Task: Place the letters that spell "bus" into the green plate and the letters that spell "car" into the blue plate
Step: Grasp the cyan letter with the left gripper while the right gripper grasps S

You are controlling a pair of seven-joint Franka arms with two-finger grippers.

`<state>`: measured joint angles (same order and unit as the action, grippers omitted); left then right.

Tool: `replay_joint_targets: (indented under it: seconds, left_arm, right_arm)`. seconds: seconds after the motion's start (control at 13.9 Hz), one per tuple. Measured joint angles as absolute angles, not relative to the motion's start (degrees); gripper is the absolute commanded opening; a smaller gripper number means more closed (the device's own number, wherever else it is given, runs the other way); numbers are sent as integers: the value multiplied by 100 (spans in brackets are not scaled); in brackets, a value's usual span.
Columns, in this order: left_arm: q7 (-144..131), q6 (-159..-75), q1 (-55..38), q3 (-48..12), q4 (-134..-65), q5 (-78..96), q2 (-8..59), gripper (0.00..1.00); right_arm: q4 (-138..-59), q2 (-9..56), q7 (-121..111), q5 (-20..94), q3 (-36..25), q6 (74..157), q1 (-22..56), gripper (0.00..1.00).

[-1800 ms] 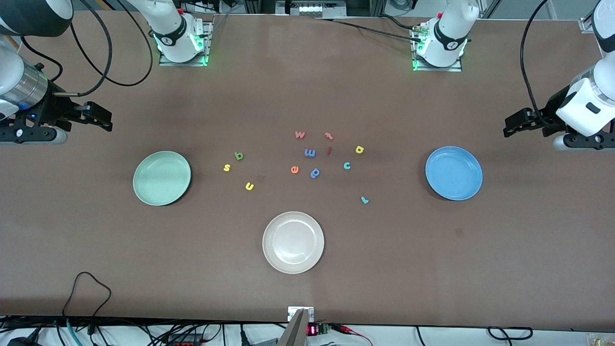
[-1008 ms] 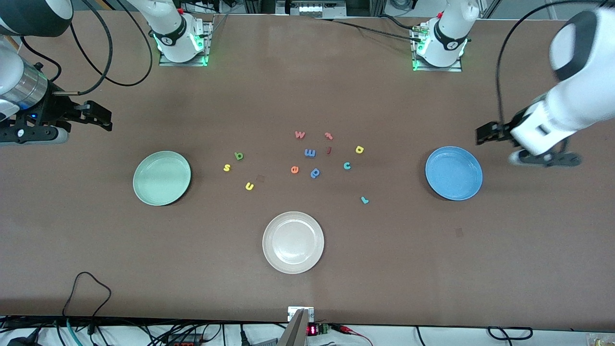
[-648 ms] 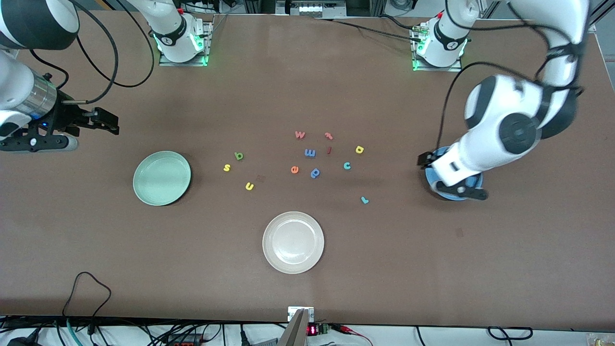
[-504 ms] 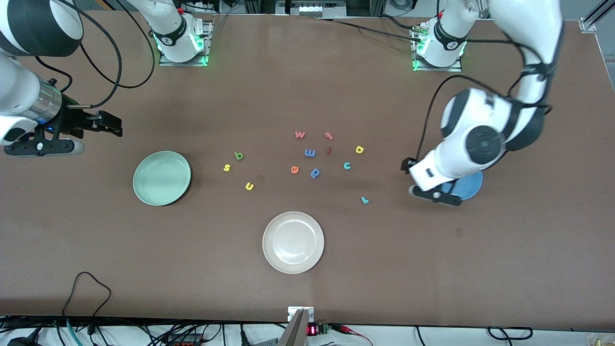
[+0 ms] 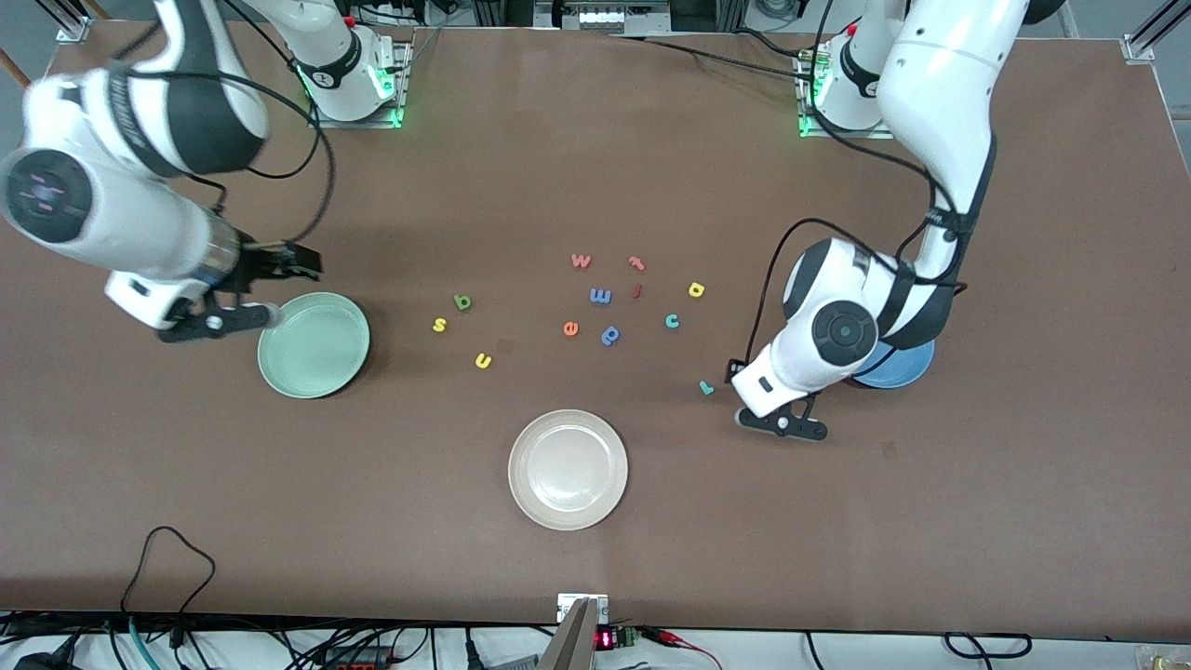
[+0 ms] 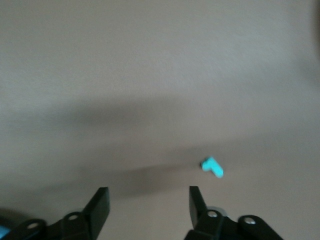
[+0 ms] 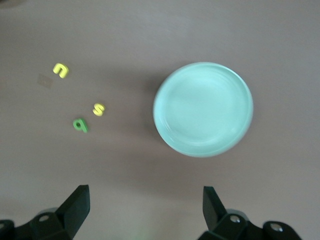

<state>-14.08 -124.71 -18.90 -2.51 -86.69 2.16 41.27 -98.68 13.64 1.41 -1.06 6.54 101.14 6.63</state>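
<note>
Left gripper (image 6: 147,205), jaws apart and empty, hangs just beside the teal "r" (image 5: 706,387) on the desk (image 5: 1023,484), its arm covering much of the blue plate (image 5: 907,368); the wide-open right gripper (image 7: 145,210) hovers by the green plate (image 5: 314,345).

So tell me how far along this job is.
Done: nothing; the green plate and blue plate hold no letters. In hand: the left gripper, empty, hangs by the teal r; the right gripper, open, is beside the green plate. Left: all the letters.

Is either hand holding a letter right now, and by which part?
Nothing is held. The left hand is empty near the teal r; the right hand is empty too.
</note>
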Motion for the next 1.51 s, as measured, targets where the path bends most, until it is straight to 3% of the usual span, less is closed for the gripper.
replay_joint_targets:
  seconds: [0.36,0.65,0.86,1.15,1.3,1.51]
  left_arm:
    - [-3073,-12828,-2204,-257,-8355,217,4720,62]
    - [-3595,-12873,-2251,-300,-8325,218,4819,59]
    - [-3876,-12873,-2357,-312,-8315,218,4823,55]
    - [-3938,-12873,-2378,-308,-8313,274,4862,50]
    - [-3939,-12873,-2370,-294,-8312,439,4883,42]
    - [-3938,-12871,-2350,-287,-8302,465,4884,19]
  right_arm:
    - [-11034,1524,1151,-95,662,11938,1119,100]
    - [-11551,1737,1835,-95,663,12920,1379,74]
    - [-11576,2058,2157,-95,663,13383,1485,66]
    - [-11578,2491,2275,-95,661,13940,1636,66]
    - [-11578,2604,2280,-95,651,14062,1664,65]
    - [-11579,2806,2306,-95,622,14251,1664,60]
